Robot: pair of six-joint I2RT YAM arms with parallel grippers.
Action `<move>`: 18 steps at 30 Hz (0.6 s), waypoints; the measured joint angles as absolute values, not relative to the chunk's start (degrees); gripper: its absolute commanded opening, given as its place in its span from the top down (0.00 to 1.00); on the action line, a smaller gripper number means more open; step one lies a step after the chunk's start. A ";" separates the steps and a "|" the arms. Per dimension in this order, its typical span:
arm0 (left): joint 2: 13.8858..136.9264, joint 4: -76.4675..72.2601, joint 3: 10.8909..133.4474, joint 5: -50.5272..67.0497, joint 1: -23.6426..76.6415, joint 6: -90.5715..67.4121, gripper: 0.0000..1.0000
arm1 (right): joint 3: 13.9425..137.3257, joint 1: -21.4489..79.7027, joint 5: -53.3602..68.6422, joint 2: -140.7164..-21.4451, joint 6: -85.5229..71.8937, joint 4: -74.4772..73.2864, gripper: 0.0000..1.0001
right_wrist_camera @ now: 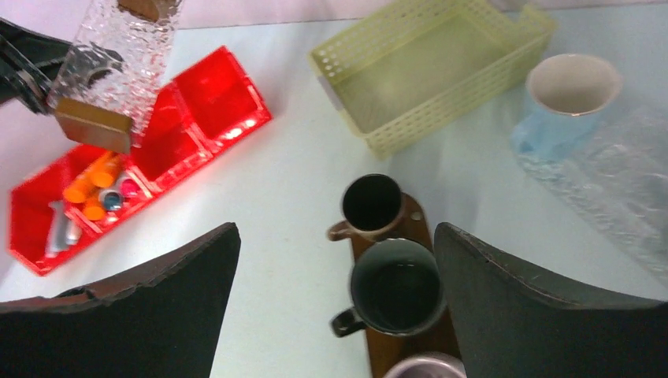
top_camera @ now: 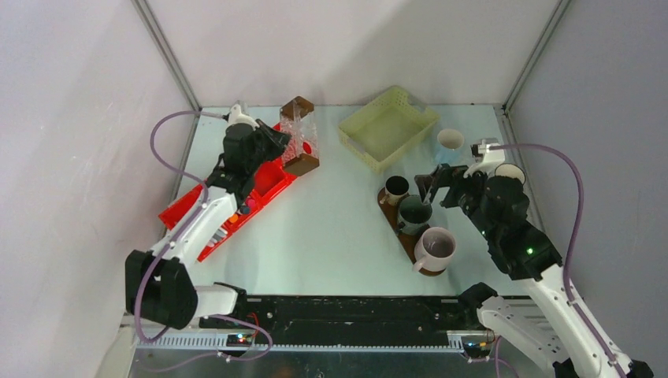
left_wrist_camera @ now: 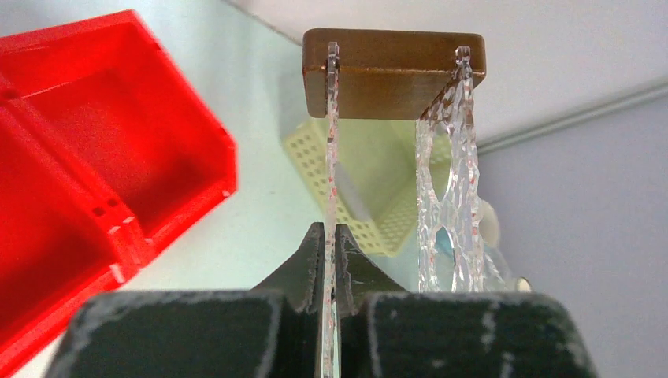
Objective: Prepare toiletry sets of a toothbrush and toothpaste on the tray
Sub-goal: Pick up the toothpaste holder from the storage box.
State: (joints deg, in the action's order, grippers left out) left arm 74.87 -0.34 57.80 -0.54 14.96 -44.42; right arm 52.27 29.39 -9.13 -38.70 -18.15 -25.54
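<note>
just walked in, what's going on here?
The left gripper is clamped on a panel of the clear textured holder, tilted, by the red bin. The right gripper hangs open above the dark green mug on the tray, which also carries a small dark brown mug and a mauve-grey mug. The brown and green mugs look empty; orange tubes lie in the bin.

The table (top_camera: 331, 236) is pale green and a bit shiny. Plain walls stand round it — a white back wall (top_camera: 339, 47), a pale left wall (top_camera: 71, 118) and a greyer right wall (top_camera: 610, 87). Thin metal strips (top_camera: 165, 53) run up the corners.
</note>
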 measured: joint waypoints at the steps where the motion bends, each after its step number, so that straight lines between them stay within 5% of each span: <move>1: 73.67 -1.91 56.71 0.14 15.40 -44.58 1.00 | 53.08 29.39 -8.32 -39.92 -19.57 -25.47 0.07; 18: 65.23 -15.84 49.04 2.02 29.95 -42.78 1.00 | 59.96 34.68 -1.41 -55.05 -34.33 -17.74 0.28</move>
State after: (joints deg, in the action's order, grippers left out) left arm 65.23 -15.84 49.04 2.02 29.95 -42.78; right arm 59.96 34.68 -1.41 -55.05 -34.33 -17.74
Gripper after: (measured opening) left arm 0.054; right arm 0.763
